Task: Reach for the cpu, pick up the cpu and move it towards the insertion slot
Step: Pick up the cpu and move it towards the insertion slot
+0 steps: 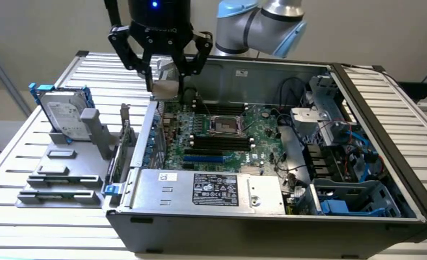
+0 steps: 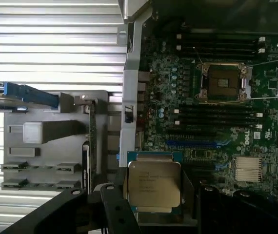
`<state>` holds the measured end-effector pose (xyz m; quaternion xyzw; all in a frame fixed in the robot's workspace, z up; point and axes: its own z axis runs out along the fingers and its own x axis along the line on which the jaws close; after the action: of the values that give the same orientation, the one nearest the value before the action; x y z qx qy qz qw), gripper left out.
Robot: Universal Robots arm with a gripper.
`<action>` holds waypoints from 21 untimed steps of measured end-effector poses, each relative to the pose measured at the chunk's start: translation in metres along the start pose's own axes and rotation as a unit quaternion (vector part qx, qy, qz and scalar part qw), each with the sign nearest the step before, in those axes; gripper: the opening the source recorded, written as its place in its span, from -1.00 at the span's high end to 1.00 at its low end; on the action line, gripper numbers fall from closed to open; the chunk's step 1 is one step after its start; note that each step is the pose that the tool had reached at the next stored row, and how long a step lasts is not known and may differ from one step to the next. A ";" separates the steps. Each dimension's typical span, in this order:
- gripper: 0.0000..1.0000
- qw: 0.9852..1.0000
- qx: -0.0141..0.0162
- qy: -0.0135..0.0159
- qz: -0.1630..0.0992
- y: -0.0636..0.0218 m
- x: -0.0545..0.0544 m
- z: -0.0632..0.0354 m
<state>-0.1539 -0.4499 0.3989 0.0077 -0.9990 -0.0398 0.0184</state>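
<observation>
Gripper (image 1: 166, 81) hangs above the case's wall on the exterior view's left, fingers closed in on the cpu (image 1: 167, 89), which sits pinched between the tips as a small pale square. In the wrist view the cpu (image 2: 154, 184) shows flat side to the cam, silver top w/ faint print, held clear of everything below; dark fingers (image 2: 114, 209) reach in beside it. Grip looks firm, chip level, no tilt that I can make out.

Progress, judged from this: reach done, pick done. The cpu is off its rest and up in the air, so the job is in the carry leg. The grey holder (image 1: 61, 168) on the slatted table (image 1: 18, 141), where the hard drive (image 1: 63, 114) w/ blue brackets stands, has no chip in it that I can see.

Left to do: the travel. The slot (image 1: 225, 126) sits mid-motherboard (image 1: 221, 146), silver frame, dark centre, just above the black memory slots (image 1: 221, 143) in the exterior view. Wrist view shows the slot (image 2: 223, 82) open and bare, well apart from the chip. The gripper is about over the case edge, not yet over the board proper, so roughly the first bit of the move is covered and most of the sideways run plus any descent remains. Nothing blocks the path over the board as far as I can tell.
</observation>
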 end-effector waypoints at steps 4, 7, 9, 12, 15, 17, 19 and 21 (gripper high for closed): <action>-0.08 1.000 0.000 0.000 0.000 -0.0002 -0.018 -0.0007; -0.08 1.000 0.000 0.000 0.000 0.0001 -0.032 -0.0012; -0.08 1.000 0.000 0.000 0.000 0.0014 -0.041 -0.0012; -0.08 1.000 0.000 0.000 0.000 0.0060 -0.053 -0.0004; -0.08 1.000 0.000 0.000 0.000 0.0142 -0.063 0.0010; -0.08 1.000 0.000 0.000 0.000 0.0198 -0.068 0.0020; -0.08 1.000 0.001 0.000 0.000 0.0257 -0.074 0.0030; -0.08 1.000 0.001 0.000 0.000 0.0315 -0.080 0.0040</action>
<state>-0.0749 -0.4168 0.3946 0.0077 -0.9990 -0.0391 0.0184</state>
